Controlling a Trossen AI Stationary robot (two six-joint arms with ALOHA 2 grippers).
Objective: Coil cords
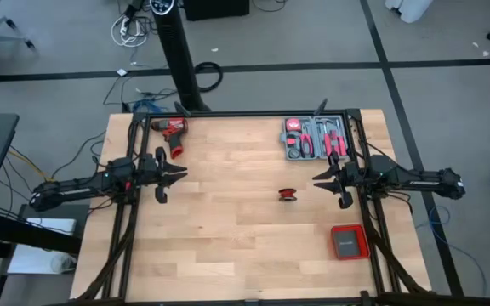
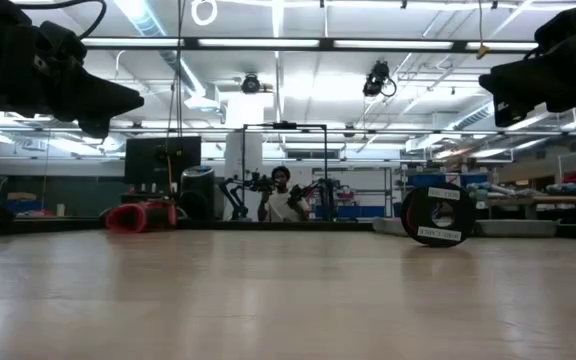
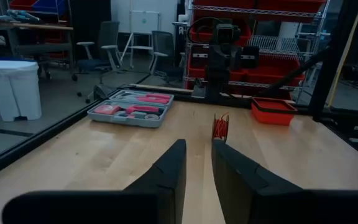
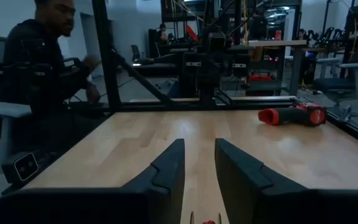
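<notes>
The spool of cord [image 1: 288,195] stands on its edge near the middle of the surface [image 1: 228,229], closer to my right gripper [image 1: 323,181] than my left gripper [image 1: 175,174] — both hover at their sides, fingers spread a little, holding nothing. It looks small and light, so it may roll or tip at a touch. The cord itself is probably thin and limp, though I can't see a loose end. I'd pinch the spool across its flat rims. A tool case [image 1: 316,138], a drill [image 1: 173,131] and a red box [image 1: 348,242] sit well apart.

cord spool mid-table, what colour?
Red cord on the spool, with dark flanges; clearest in the left wrist view.
</notes>
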